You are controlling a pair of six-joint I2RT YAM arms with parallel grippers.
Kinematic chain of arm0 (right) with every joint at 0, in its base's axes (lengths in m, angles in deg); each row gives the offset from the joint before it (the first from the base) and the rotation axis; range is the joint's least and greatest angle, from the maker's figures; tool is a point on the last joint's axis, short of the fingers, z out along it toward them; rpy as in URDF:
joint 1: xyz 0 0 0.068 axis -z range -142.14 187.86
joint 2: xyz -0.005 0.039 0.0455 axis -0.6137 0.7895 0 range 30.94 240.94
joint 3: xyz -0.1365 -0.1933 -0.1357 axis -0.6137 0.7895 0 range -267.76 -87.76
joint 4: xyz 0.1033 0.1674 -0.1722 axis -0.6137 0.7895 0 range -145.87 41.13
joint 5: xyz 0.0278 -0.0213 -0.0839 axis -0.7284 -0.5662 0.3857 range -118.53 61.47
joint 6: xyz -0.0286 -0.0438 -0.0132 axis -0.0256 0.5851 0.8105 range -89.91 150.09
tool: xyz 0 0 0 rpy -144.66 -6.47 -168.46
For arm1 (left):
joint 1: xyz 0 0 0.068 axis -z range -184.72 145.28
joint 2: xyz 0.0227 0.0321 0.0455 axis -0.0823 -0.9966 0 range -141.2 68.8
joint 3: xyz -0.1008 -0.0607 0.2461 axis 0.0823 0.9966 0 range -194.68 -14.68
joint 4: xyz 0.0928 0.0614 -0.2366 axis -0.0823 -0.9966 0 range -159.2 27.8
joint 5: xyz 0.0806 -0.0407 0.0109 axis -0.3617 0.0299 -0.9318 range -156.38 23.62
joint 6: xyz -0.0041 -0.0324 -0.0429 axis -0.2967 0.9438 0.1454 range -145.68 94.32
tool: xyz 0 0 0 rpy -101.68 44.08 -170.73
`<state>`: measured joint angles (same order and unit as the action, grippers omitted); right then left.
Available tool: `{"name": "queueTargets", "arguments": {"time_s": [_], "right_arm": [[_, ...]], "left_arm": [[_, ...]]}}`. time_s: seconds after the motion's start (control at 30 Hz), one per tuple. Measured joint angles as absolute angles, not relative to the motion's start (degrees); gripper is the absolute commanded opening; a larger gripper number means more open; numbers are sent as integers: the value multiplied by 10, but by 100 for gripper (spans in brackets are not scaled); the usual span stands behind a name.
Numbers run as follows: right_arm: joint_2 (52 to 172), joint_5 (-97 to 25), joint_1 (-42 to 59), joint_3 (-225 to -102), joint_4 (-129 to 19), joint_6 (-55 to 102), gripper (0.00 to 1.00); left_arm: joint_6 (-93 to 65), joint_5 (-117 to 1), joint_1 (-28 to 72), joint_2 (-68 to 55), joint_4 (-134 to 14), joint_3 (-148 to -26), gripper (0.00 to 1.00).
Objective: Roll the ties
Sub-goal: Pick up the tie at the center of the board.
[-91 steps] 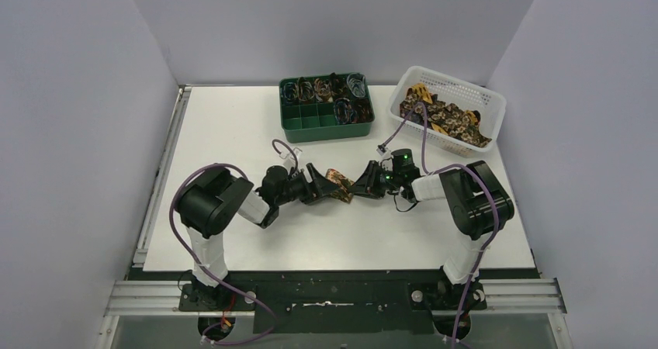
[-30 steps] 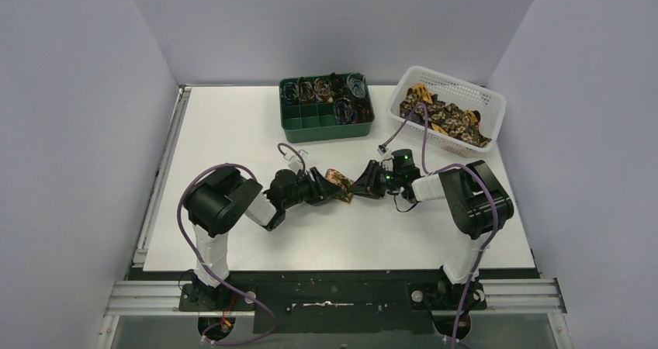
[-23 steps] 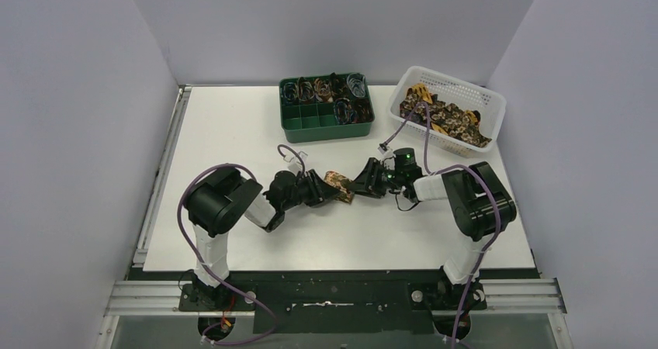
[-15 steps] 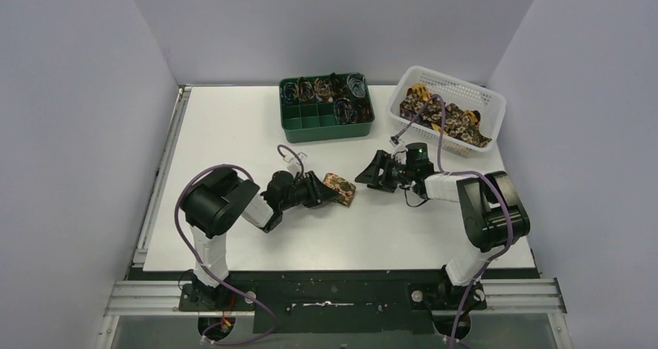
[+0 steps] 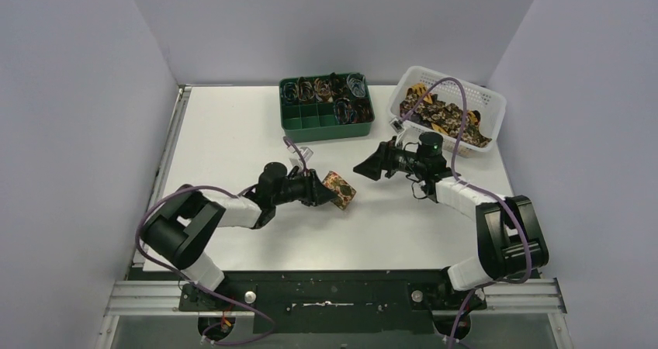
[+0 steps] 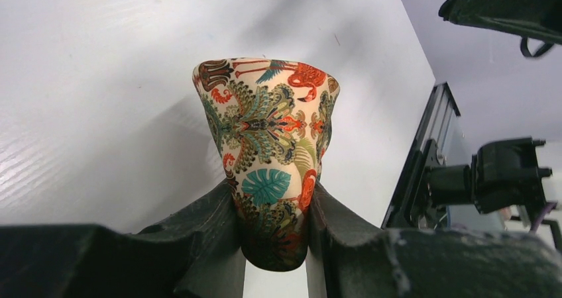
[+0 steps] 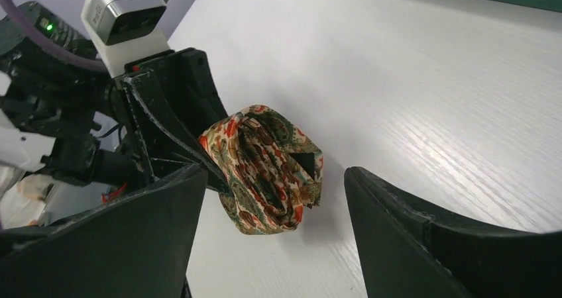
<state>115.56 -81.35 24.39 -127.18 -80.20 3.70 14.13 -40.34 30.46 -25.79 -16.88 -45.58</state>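
One of the ties, rolled into a small coil of busy floral print, is just above the white table mid-scene. My left gripper is shut on it; in the left wrist view both fingers pinch the coil's near end. My right gripper stands open a little to the coil's right and does not touch it. In the right wrist view the coil shows between the wide-apart jaws, with the left gripper behind it. More ties lie loose in the white basket.
A green compartment tray at the back centre holds coiled ties and thin coloured loops. The white basket stands at the back right, close behind my right arm. A metal rail runs along the table's left edge.
My right gripper has opened, let go of the coil and moved up and away. The left arm has risen a little, now clamped on the coil.
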Motion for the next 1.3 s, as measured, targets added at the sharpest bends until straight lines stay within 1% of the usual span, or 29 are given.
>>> {"name": "queueTargets", "arguments": {"time_s": [0.23, 0.37, 0.6, 0.87, 0.93, 1.17, 1.2, 1.27, 1.3], "right_arm": [[1158, -904, 219, -1280, -806, 64, 90], [1161, -944, 185, -1294, -792, 92, 100], [1161, -981, 173, -1297, -782, 126, 100], [1184, -1006, 149, -1329, -736, 174, 100], [1193, -1010, 141, -1334, -720, 185, 95], [1201, -1035, 107, -1345, -664, 229, 93], [1201, -1038, 104, -1345, -659, 233, 93], [1201, -1044, 102, -1345, -652, 238, 99], [1201, -1044, 103, -1346, -648, 241, 100]], "left_arm": [[73, -347, 303, -179, -259, -460, 0], [30, -321, 303, -144, -325, -488, 0], [-6, -285, 301, -112, -400, -511, 0], [-24, -254, 301, -99, -441, -524, 0], [-24, -248, 301, -95, -442, -524, 0], [-24, -234, 290, -71, -441, -524, 0], [-24, -232, 287, -67, -441, -524, 0], [-24, -225, 281, -61, -440, -524, 0], [-24, -222, 280, -60, -440, -524, 0]]}}
